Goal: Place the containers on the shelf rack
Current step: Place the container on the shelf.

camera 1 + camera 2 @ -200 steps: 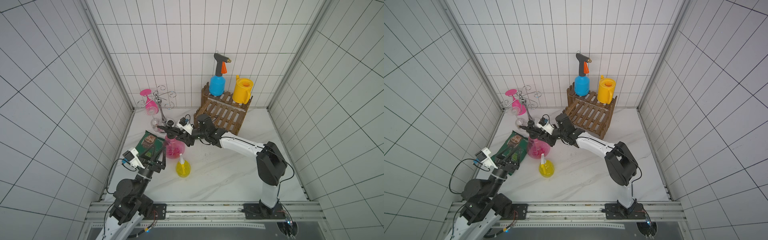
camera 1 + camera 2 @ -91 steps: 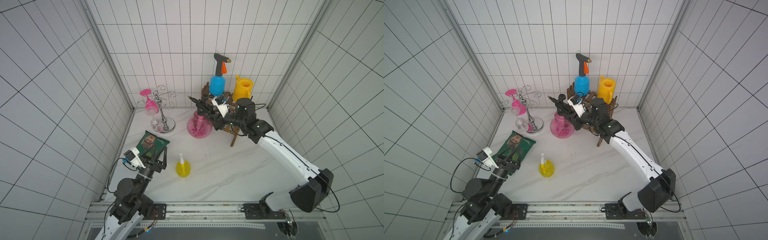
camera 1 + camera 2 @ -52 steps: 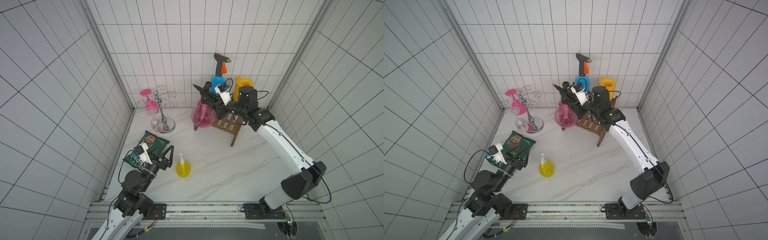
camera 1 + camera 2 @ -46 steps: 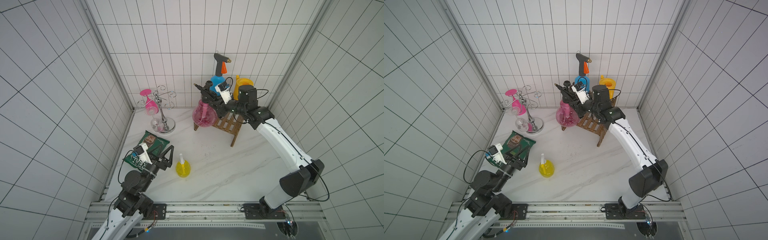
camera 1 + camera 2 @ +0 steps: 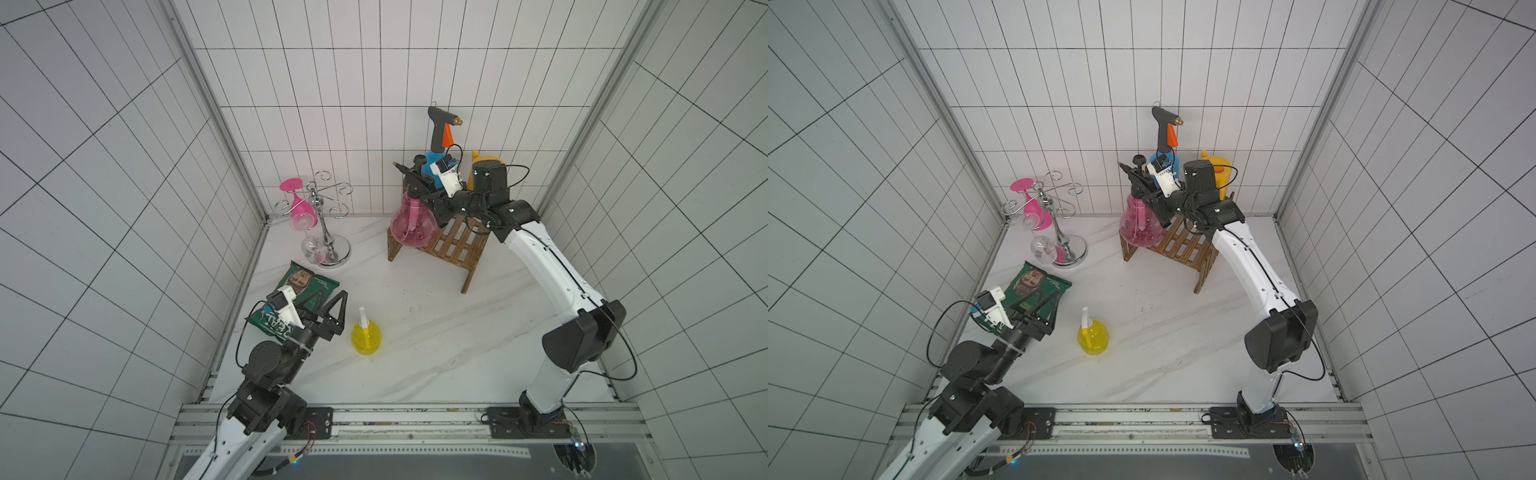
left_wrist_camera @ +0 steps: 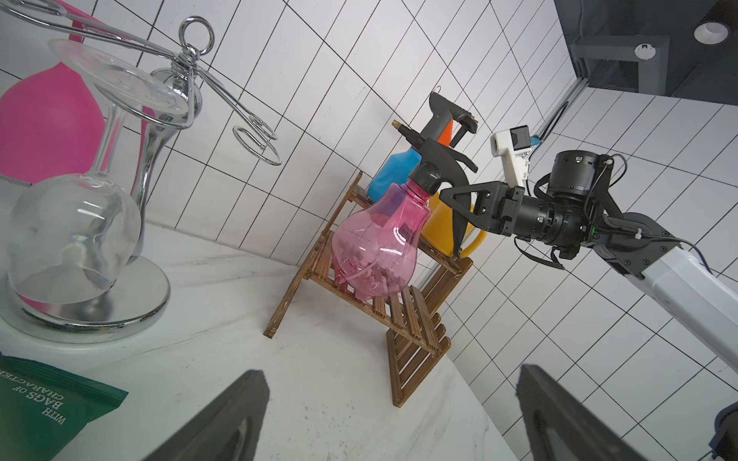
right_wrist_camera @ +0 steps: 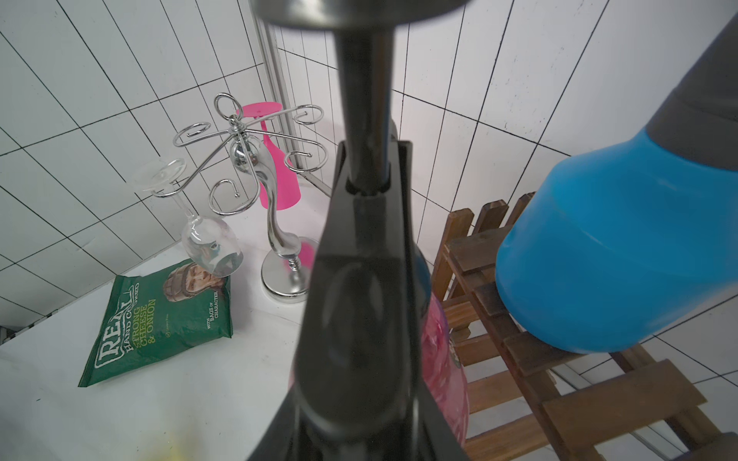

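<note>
Right arm, far end of the table. The right pincer [image 6: 459,219] is clamped on the black top of the pink pump sprayer [image 5: 412,226], just under the handle.

- Change: two seconds back this sprayer was low over the table near the crisp bag [image 5: 309,284]. It has since been swung across and up. Its round base is now at the lower tier of the shelf rack [image 5: 457,249], at the end nearest the chrome glass holder [image 5: 328,232].
- The sprayer is held about upright. In the left wrist view the base looks to meet the slats, but I cannot tell whether its weight is down yet.
- Upper tier is already taken: the blue bottle [image 5: 430,160] and the yellow watering can [image 5: 1219,172] stand side by side.
- The small yellow spray bottle [image 5: 365,338] is still upright on the table, well apart from the rack.
- The left pincer [image 5: 332,294] has its jaws wide apart and holds nothing. It has edged forward and sits just beside that yellow bottle.

Reading: third container is nearly placed. It needs settling before the grip lets go, or it may topple off the tier's end. One container would then remain.
</note>
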{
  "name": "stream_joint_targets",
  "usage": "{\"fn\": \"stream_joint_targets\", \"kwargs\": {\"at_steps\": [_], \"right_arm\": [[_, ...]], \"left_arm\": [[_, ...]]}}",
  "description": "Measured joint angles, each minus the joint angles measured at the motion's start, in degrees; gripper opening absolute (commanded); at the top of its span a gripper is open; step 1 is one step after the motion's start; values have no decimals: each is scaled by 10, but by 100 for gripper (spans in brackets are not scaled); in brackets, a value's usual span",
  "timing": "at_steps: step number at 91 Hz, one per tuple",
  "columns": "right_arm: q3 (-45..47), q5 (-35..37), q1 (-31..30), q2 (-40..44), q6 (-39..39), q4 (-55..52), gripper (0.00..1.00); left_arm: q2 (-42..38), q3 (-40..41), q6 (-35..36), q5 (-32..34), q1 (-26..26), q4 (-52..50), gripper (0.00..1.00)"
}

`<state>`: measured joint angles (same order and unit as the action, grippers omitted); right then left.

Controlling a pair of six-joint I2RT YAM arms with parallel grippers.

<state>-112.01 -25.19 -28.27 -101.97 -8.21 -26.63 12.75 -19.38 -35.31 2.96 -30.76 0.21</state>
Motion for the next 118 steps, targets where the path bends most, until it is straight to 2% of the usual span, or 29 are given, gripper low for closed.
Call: {"fn": "stream_joint_targets", "kwargs": {"at_steps": [49, 64, 94, 106, 118], "right_arm": [[-112, -5, 13, -80, -2, -48, 0], [-133, -8, 13, -96, -2, -58, 16], [-160, -14, 17, -115, -2, -68, 22], [-171, -18, 17, -124, -2, -71, 27], [-175, -21, 17, -127, -2, -71, 39]], "left_arm": [[-4, 0, 0, 0, 0, 0, 99], [-4, 0, 0, 0, 0, 0, 99], [-5, 0, 0, 0, 0, 0, 99], [-5, 0, 0, 0, 0, 0, 99], [-5, 0, 0, 0, 0, 0, 99]]}}
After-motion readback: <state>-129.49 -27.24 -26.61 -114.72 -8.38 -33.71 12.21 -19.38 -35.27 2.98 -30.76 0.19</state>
